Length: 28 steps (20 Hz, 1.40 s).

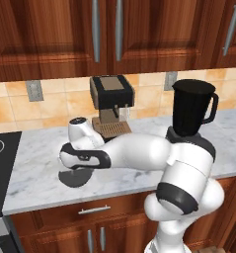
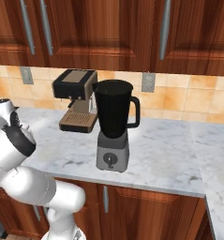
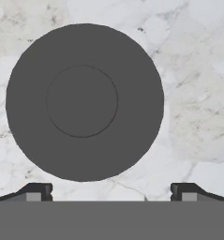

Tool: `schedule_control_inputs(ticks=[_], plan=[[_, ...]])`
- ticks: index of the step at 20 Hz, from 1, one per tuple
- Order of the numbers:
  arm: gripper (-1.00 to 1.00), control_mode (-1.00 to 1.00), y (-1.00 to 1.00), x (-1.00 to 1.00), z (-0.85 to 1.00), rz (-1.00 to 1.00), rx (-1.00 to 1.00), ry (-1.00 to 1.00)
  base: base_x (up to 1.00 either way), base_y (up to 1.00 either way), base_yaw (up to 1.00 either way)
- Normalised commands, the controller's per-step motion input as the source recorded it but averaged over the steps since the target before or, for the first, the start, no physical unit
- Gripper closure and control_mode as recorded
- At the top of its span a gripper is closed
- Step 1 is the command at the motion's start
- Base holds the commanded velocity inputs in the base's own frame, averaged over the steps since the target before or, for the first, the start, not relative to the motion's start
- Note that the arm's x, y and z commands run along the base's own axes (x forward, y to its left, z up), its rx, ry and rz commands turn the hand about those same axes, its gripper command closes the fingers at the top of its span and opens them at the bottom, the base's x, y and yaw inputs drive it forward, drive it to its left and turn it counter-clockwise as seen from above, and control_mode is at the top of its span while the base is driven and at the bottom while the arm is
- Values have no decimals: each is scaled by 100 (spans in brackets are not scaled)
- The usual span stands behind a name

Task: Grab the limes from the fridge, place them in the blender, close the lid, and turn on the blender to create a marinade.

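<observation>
Hovering over the flat round dark-grey lid (image 3: 84, 102) with its raised centre ring, the end effector (image 3: 111, 191) pointed straight down at the white-veined marble counter (image 3: 197, 93), its two dark fingertips spread as wide as they went and holding nothing. The fingertips stood apart from the disc and touched neither it nor the stone. From the left base view the same lid (image 1: 76, 178) lay flat near the counter's front edge, partly under the white arm's wrist, which reached low across the counter toward it.

The step in hand appeared to be the lid pickup, ahead of closing the jar. The next move would likely call for a descent until the fingertips bracketed the disc's rim or its centre ring, then a firm closing; the lid being thin and flat on stone, a shallow grip could slip.

Further out, the tall black tapered blender (image 2: 114, 131) stood on its square grey base with one round knob, its top uncovered, well to the right of the lid. Whether limes already sat inside could not be told, as the jar was opaque. Behind the lid, against the tan tiled wall, stood a brown-and-black coffee machine (image 1: 111, 104).
</observation>
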Motion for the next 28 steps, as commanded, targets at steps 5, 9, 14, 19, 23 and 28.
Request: schedule_control_inputs(ticks=[5, 9, 14, 19, 23, 28], plan=[[-100, -100, 8, 3, -9, 3, -5, 2, 0, 0, 0], [-100, -100, 18, 10, -18, 0, 0, 0, 0, 0, 0], [-100, -100, 13, 16, -12, 1, 0, 0, 0, 0, 0], [-100, -100, 0, 50, -15, 0, 0, 0, 0, 0, 0], [-100, -100, 0, 24, -2, 0, 0, 2, 0, 0, 0], [-100, -100, 1, 0, -9, 0, 0, 2, 0, 0, 0]])
